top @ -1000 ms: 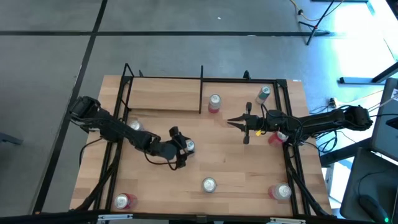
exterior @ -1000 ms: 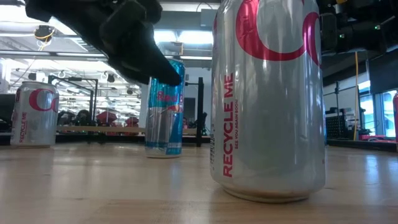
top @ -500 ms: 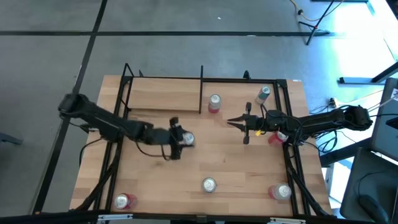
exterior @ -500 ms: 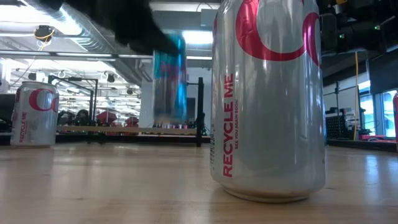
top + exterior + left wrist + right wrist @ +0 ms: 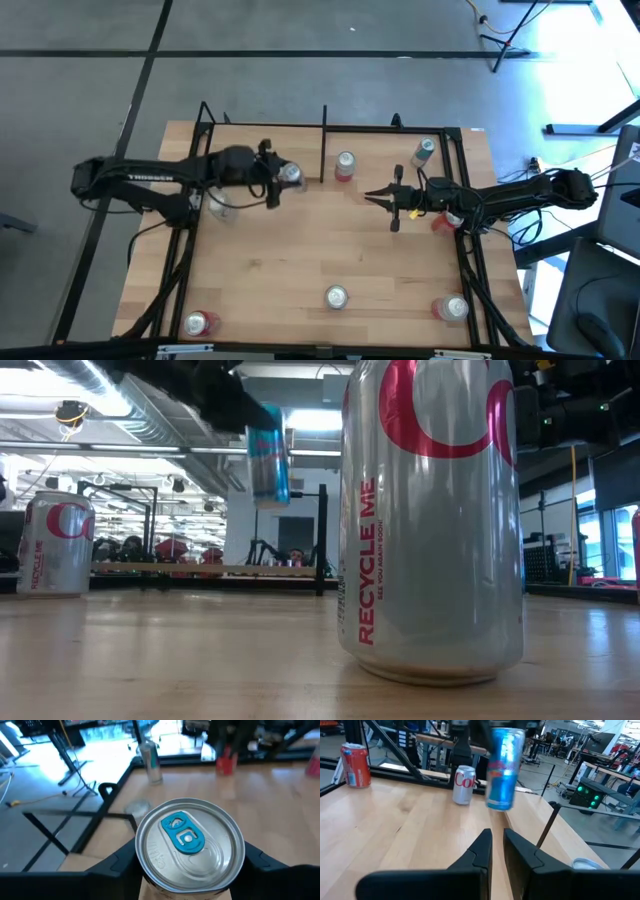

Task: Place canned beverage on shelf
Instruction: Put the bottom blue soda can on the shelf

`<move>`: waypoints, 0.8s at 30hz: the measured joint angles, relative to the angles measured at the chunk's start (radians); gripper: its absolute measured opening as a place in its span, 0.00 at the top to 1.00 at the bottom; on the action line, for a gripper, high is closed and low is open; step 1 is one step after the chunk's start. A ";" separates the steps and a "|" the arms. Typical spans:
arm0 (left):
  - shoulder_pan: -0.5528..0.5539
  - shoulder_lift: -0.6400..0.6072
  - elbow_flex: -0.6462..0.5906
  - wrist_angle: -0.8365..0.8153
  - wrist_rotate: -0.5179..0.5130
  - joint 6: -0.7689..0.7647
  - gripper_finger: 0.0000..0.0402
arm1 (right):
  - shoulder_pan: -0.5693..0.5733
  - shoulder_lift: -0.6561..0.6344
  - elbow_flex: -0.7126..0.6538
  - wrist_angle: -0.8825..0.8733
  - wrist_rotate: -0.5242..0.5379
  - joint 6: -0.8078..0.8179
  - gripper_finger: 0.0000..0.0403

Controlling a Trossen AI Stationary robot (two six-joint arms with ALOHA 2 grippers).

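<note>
My left gripper (image 5: 281, 181) is shut on a blue and silver can (image 5: 291, 174), which it holds in the air over the right end of the shelf (image 5: 245, 152), a light-wood plank in black rods at the table's far left. The can also shows in the low view (image 5: 268, 455), the right wrist view (image 5: 502, 767) and the left wrist view (image 5: 189, 845). My right gripper (image 5: 371, 196) waits at the table's right middle, fingers together and empty, pointing toward the left edge. My left gripper pinches the blue can's side wall just under its top rim (image 5: 145, 870) between its two fingers, one on each side. The fingers (image 5: 112, 866) come level from the table's left. The can is roughly upright, top up, lifted clear of the table and the plank.
A red and silver can (image 5: 345, 165) stands just right of the shelf's end post (image 5: 323, 145). Other cans (image 5: 216, 205) stand at the far right (image 5: 425, 150), the near middle (image 5: 335, 297), the near left (image 5: 197, 322), the near right (image 5: 452, 308) and under my left arm.
My left gripper has lifted the blue can off the table's middle and carried it up and toward the far edge, to above the shelf's right end. The can has stayed upright in the hold. My right arm has kept still.
</note>
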 joint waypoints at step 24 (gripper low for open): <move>0.525 0.355 0.330 -0.167 0.613 0.226 0.54 | 0.000 0.088 0.000 0.026 -0.045 -0.022 0.90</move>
